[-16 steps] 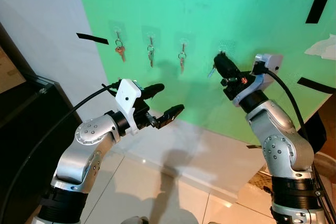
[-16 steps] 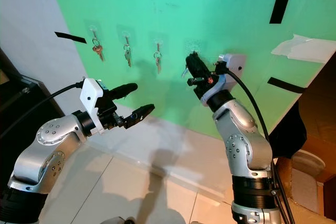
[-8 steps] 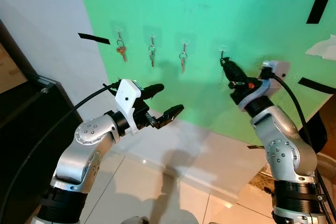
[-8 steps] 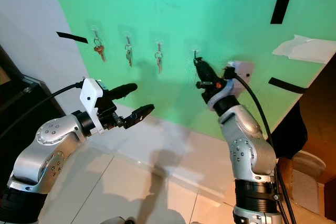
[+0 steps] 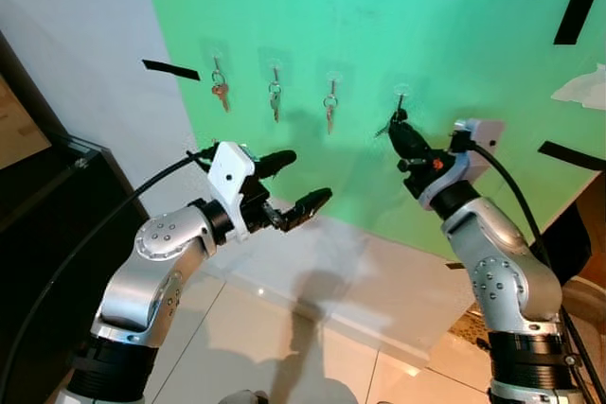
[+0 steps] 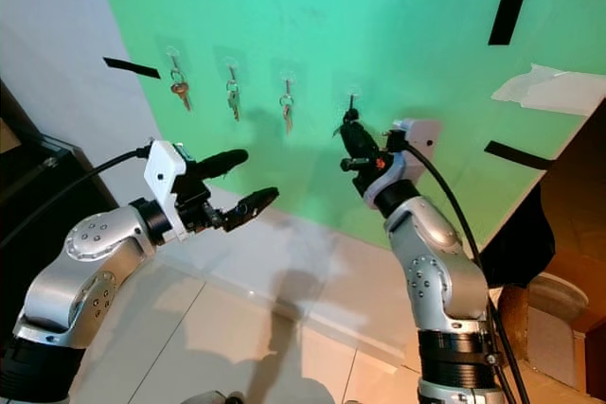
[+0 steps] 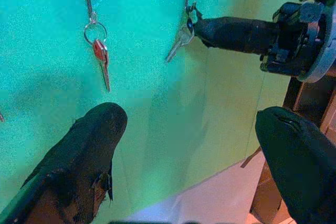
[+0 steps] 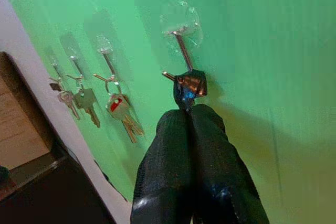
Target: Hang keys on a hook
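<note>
The right gripper (image 6: 352, 135) is up at the green wall (image 5: 473, 54), w/ its 2 black fingers pressed tight together on a key (image 7: 180, 40). The key's ring sits right at the 4th hook (image 8: 179, 47) (the one furthest to the robot's right). In the right wrist view the key's dark top touches the hook's thin stem. I can't tell if the ring is really on the hook yet.

3 other hooks are on the wall to the left, each w/ keys hanging down. The first keys (image 5: 220, 92) have a red-brown one, then the second keys (image 5: 274, 97), then the third keys (image 5: 329, 107).

The left gripper (image 5: 295, 183) is held out in front of the wall at about 7 o'clock from the 4th hook, well apart from it. Its 2 fingers are spread wide w/ nothing between them.

Black tape strips (image 5: 170, 69) are stuck on the wall.
</note>
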Motion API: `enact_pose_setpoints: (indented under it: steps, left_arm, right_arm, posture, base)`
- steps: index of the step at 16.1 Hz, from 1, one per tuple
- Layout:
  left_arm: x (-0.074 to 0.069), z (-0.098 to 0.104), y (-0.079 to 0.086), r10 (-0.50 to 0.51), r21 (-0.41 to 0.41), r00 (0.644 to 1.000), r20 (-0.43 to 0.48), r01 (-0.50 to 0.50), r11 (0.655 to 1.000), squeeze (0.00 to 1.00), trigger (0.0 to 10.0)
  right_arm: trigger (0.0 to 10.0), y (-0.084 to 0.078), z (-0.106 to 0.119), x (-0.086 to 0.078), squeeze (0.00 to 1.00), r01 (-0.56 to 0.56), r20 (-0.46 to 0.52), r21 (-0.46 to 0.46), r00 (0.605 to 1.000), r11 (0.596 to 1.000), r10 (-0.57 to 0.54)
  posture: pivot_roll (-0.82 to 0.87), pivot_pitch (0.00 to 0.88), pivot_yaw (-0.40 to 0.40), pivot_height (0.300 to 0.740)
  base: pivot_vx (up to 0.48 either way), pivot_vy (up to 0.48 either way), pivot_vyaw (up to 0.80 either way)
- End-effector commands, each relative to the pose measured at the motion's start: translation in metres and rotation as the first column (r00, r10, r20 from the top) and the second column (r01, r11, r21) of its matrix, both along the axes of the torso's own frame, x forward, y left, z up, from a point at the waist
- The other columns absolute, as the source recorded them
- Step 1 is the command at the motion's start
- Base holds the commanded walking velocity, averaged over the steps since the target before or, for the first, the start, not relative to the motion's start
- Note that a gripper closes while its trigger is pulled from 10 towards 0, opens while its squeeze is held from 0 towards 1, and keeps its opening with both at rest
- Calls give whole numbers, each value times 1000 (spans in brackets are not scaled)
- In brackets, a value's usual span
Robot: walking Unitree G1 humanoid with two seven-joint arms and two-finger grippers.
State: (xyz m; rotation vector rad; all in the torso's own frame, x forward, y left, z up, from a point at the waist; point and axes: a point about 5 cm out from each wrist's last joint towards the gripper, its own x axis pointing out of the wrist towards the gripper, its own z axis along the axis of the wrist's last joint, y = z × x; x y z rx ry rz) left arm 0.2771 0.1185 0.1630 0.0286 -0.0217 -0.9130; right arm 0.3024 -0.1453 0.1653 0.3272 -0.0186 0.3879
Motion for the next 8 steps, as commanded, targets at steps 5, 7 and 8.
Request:
enact_pose_setpoints:
  steps: [5,7,8]
  left_arm:
    - [1,12,-9,-26,-36,999,43,28,999,408,10000]
    - [1,12,-10,-29,-41,999,43,31,999,408,10000]
    - [0,12,-10,-31,-44,999,42,33,998,408,10000]
  right_arm:
    - [10000,-7,-21,-4,1000,60,-83,-29,995,998,-63]
    - [10000,-10,-20,-11,1000,45,-56,27,997,999,-43]
    - [10000,-13,-20,-17,1000,54,-43,25,998,998,-53]
  posture:
    - [-108,0,43,740]
    - [-112,0,46,740]
    - [-117,0,50,740]
  base:
    - [0,0,0]
    - [0,0,0]
    - [0,0,0]
